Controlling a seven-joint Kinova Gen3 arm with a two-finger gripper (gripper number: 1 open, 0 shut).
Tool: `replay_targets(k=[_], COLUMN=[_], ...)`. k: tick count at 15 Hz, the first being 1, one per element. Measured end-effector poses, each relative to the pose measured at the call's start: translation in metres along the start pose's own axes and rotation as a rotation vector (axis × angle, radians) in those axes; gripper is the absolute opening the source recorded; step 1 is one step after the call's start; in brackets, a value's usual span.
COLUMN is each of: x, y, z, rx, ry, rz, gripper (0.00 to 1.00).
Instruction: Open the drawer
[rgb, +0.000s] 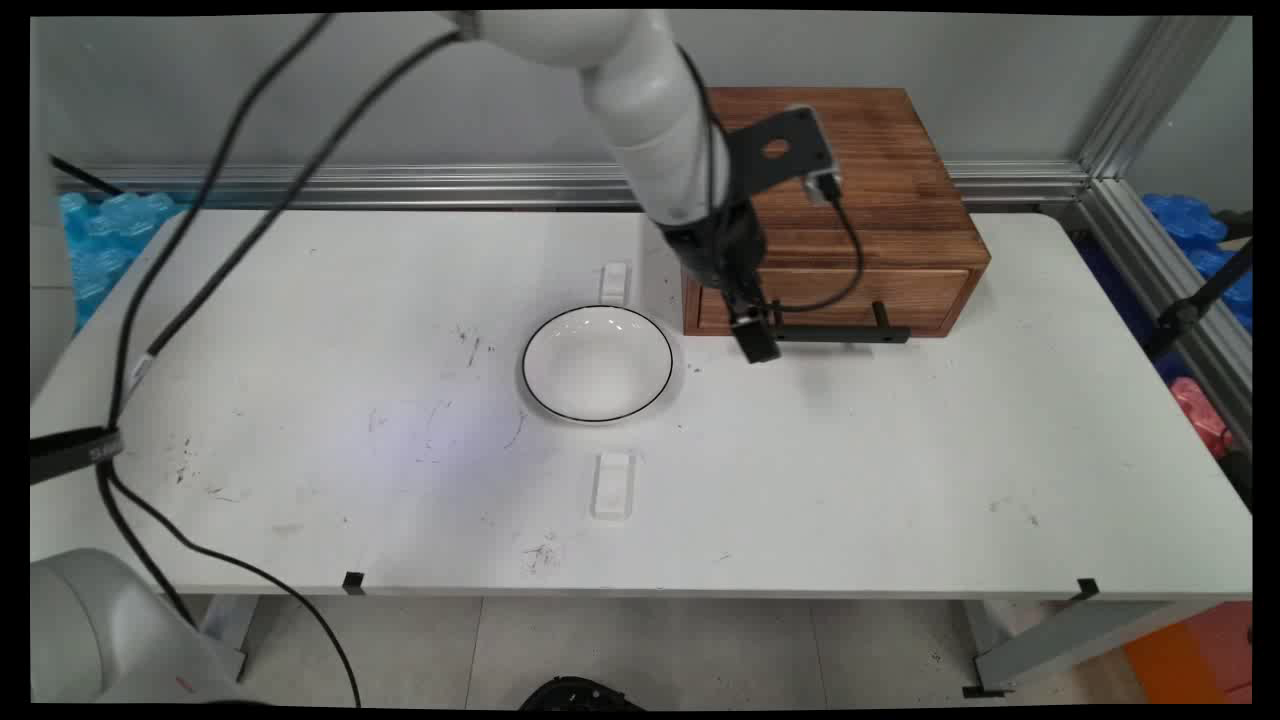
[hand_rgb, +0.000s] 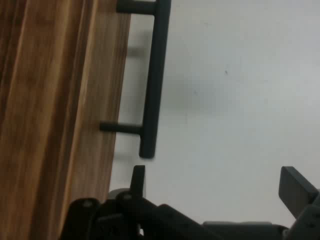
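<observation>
Wooden drawer box (rgb: 860, 190), one handle (rgb: 840, 335); one bowl (rgb: 597, 362); fingers (hand_rgb: 297, 187) spread apart.

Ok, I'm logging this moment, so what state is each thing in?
Gripper: open, holding nothing, beside the handle's end.
Drawer: shut, flush with the wooden box.
Handle: free, not gripped.
Bowl: upright, empty, on the table left of the box.
</observation>
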Motion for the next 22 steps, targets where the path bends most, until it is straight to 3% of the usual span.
replay_targets(k=[8,22], x=[0.046,0.074], y=[-0.004,-0.011], z=[0.061,0.133], rx=[0.016,0.006], ry=[-0.042,-0.105], rz=[0.006,0.014], gripper=[1.0,1.0])
